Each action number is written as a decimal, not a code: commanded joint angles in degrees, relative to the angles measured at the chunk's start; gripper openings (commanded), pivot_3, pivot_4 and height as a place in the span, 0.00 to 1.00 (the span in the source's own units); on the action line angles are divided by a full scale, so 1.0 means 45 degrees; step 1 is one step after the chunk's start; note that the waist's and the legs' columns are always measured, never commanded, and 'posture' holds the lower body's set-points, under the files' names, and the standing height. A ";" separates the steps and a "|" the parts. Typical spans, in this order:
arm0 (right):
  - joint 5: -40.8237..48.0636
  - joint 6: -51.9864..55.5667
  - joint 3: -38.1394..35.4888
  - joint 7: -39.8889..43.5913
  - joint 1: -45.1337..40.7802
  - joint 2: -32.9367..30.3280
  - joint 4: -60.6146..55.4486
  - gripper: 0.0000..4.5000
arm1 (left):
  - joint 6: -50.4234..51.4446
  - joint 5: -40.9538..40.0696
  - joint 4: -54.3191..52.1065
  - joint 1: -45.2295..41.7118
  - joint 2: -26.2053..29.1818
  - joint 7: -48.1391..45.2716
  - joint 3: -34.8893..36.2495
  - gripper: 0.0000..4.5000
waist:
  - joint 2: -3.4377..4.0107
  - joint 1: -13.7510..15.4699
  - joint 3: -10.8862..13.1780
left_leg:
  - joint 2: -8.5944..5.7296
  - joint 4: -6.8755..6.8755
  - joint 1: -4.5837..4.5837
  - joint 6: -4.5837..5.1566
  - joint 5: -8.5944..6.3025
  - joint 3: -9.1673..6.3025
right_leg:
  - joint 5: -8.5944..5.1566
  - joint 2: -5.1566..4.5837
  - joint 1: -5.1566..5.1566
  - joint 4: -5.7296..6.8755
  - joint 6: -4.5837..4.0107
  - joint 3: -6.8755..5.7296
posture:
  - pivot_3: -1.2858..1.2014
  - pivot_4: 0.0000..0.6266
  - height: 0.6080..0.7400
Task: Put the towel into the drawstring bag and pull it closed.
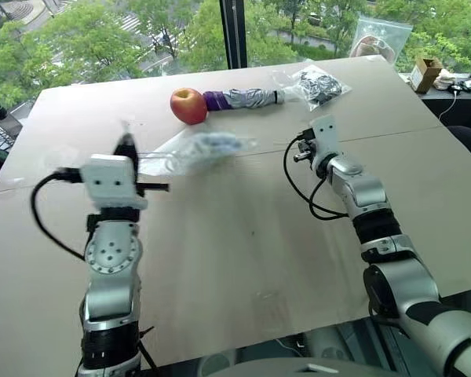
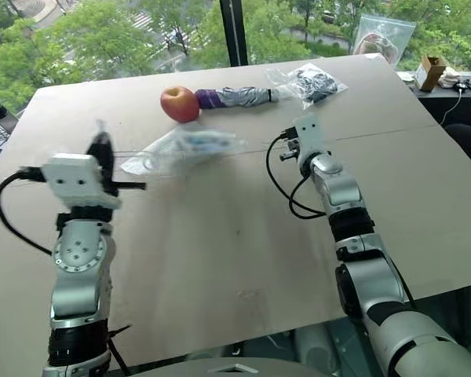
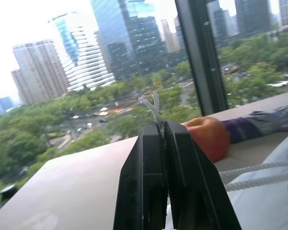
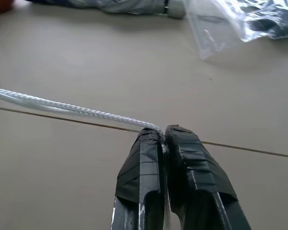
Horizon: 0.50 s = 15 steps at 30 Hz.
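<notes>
The drawstring bag (image 1: 195,151), thin and white, hangs blurred just over the middle of the table, between my two hands. A light blue patch, the towel (image 1: 217,142), shows through its fabric. My left gripper (image 3: 161,125) is raised at the bag's left end and shut on a white cord (image 3: 154,103), whose frayed end sticks up past the fingertips. More cord (image 3: 259,175) runs down to the bag's cloth (image 3: 278,196). My right gripper (image 4: 163,132) is low over the table to the bag's right, shut on the other cord (image 4: 77,109), which stretches away toward the bag.
Behind the bag lie a red apple (image 1: 188,105), a folded grey-purple umbrella (image 1: 247,99) and a clear plastic bag with dark contents (image 1: 318,85). Another plastic bag (image 1: 381,39) and a small cardboard box (image 1: 426,73) stand by the window at the far right.
</notes>
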 commanded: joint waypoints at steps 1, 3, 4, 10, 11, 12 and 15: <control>0.0183 -0.1076 -0.0920 -0.1190 -0.0378 0.0024 -0.0292 0.00 | 0.0327 -0.0174 -0.0039 -0.0132 -0.0161 0.0995 0.1433 0.01 | 0.0000 0.0009 0.0000 | 0.0000 0.0001 -0.0013 -0.0001 0.0000 0.0003 | 0.0000 -0.0002 -0.0016 0.0000 0.0000 0.0001 | 0.52 0.24 1.00; 0.0094 -0.1576 -0.1263 -0.1981 -0.0405 -0.0063 -0.0297 0.00 | 0.0549 -0.0096 0.0077 -0.0223 -0.0191 0.1376 0.1853 0.01 | -0.0001 0.0028 0.0000 | 0.0000 0.0003 -0.0018 0.0000 0.0000 -0.0001 | 0.0001 -0.0002 -0.0020 0.0000 0.0001 -0.0002 | 0.52 0.24 1.00; 0.0061 -0.1766 -0.1420 -0.2375 -0.0417 -0.0125 -0.0254 0.00 | 0.0665 -0.0027 0.0100 -0.0281 -0.0226 0.1585 0.2005 0.01 | -0.0001 0.0049 0.0000 | -0.0002 0.0004 -0.0018 0.0000 0.0000 -0.0003 | 0.0001 -0.0003 -0.0018 0.0002 0.0001 -0.0005 | 0.52 0.24 1.00; 0.0258 -0.2216 -0.2475 -0.4488 -0.0467 -0.0377 0.0109 0.00 | 0.1354 0.0473 -0.0139 -0.0357 -0.0573 0.2820 0.2470 0.01 | -0.0005 0.0062 -0.0002 | -0.0012 0.0016 -0.0005 0.0000 0.0000 0.0001 | 0.0002 -0.0004 -0.0002 0.0031 0.0000 -0.0013 | 0.52 0.24 1.00; 0.0267 -0.2295 -0.2643 -0.4875 -0.0464 -0.0461 0.0184 0.00 | 0.1509 0.0569 -0.0151 -0.0335 -0.0660 0.3040 0.2550 0.01 | -0.0005 0.0050 -0.0002 | -0.0012 0.0017 0.0001 0.0000 0.0001 0.0006 | 0.0002 -0.0004 -0.0002 0.0041 0.0000 -0.0008 | 0.52 0.24 1.00; 0.0284 -0.2354 -0.2814 -0.5253 -0.0460 -0.0537 0.0247 0.00 | 0.1655 0.0648 -0.0139 -0.0323 -0.0752 0.3266 0.2645 0.01 | -0.0005 0.0048 -0.0002 | -0.0012 0.0017 0.0001 0.0000 0.0001 0.0015 | 0.0002 -0.0003 -0.0004 0.0050 0.0000 -0.0007 | 0.52 0.24 1.00; 0.0447 -0.2735 -0.3404 -0.6314 -0.0423 -0.0664 0.0232 0.00 | 0.1853 0.0751 -0.0110 -0.0307 -0.0893 0.3719 0.2854 0.01 | -0.0005 0.0041 -0.0002 | -0.0007 0.0016 0.0004 -0.0001 0.0001 0.0038 | 0.0001 0.0000 -0.0004 0.0061 -0.0001 -0.0011 | 0.52 0.24 1.00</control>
